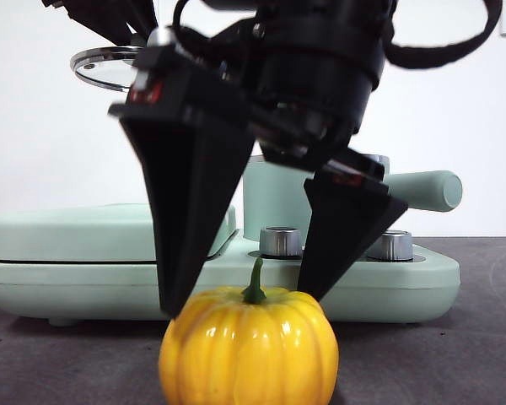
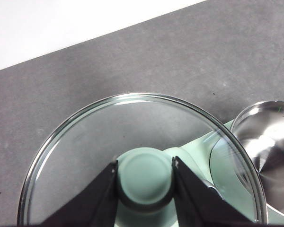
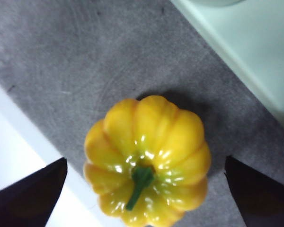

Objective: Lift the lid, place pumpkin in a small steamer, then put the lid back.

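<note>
The right pincer (image 1: 240, 304) hangs spread wide directly over the pumpkin (image 1: 249, 348), its two black jaws pointing down, one tip to each side of the fruit's shoulders and grasping nothing; in the right wrist view the pumpkin (image 3: 149, 158) sits between the jaws with clear gaps on both sides. The pumpkin stands upright on the dark grey counter (image 1: 455, 354), its short axis vertical and its green stem (image 1: 254, 283) rising toward the pincer with a slight lean.

Behind the pincer lies the long mint-green base (image 1: 405, 283) with two silver dials (image 1: 280, 241), and on it stands the small steamer (image 1: 278, 198), uncovered, its thick handle (image 1: 426, 190) running level, out past the pincer's jaw on one side. In the left wrist view the steamer's steel inside (image 2: 270, 156) shows open and shiny.

The left pincer (image 2: 145, 177) is clenched on the mint-green knob (image 2: 145, 177) of the lid (image 2: 85, 137), one jaw pressed to each side of it. The lid is held in the air, glass face roughly level, its steel rim (image 1: 101, 63) showing high to the left of the right pincer; how far it hangs off to the side of the steamer is hard to judge from these views.
</note>
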Motion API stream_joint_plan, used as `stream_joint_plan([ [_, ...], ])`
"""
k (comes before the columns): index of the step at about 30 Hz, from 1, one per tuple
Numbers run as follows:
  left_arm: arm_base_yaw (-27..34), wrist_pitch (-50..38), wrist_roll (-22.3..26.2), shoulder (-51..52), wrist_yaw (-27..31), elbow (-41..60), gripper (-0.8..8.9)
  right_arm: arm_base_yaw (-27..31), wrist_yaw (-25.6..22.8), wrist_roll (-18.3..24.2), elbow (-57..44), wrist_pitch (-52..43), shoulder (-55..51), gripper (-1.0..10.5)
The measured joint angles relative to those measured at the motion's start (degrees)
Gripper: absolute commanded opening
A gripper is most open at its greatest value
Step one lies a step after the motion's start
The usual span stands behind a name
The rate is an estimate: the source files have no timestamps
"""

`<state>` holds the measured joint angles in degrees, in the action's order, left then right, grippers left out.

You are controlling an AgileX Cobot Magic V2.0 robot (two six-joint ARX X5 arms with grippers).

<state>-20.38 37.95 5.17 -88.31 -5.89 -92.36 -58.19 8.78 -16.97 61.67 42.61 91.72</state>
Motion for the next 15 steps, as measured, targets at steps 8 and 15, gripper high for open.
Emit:
stream_joint_plan([
  [8,0.0,0.0,0.0,0.0,0.0,0.0,0.18,-0.2,0.1,0.0,0.0,-0.1,3.0,6.0],
  [15,0.0,0.0,0.0,0.0,0.0,0.0,0.18,-0.2,0.2,0.0,0.0,0.0,4.2,4.8],
])
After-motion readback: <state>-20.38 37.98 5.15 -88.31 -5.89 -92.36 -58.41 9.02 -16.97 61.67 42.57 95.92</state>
